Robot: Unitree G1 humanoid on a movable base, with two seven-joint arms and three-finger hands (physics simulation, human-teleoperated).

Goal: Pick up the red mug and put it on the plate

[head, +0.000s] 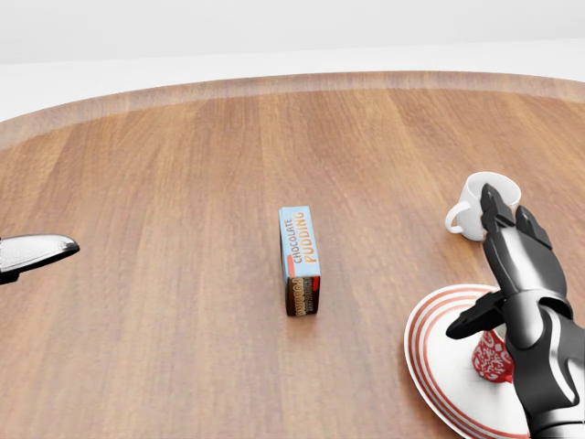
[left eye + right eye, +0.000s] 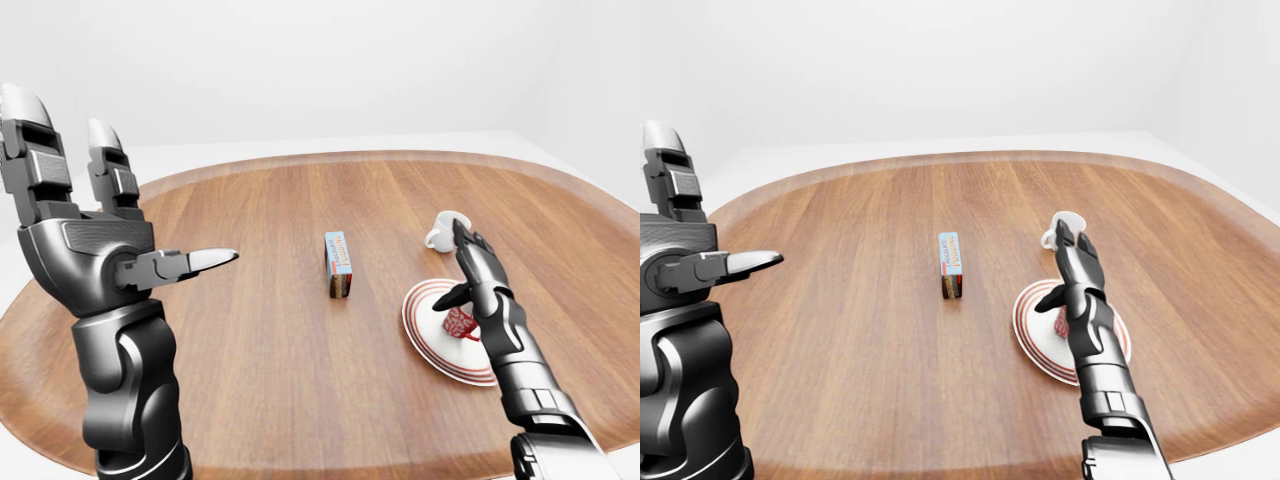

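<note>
While red mug (image 1: 492,357) lies tipped on red-striped plate (image 1: 439,352), right hand (image 1: 516,265) hovers just above, 3 fingers spread, grasping nothing. White cup (image 1: 489,203) sits beyond plate. Pudding box (image 1: 300,260) mid-table (image 1: 183,229). Left hand (image 2: 95,240) raised, fingers extended, empty.

Desk (image 1: 183,183) of smooth brown wood grain with a satin sheen, plate (image 1: 439,361) glossy white ceramic with red rings, white cup (image 1: 471,206) glossy ceramic, pudding box (image 1: 300,259) matt printed card, right hand (image 1: 516,274) dark glossy metal-like casing.
</note>
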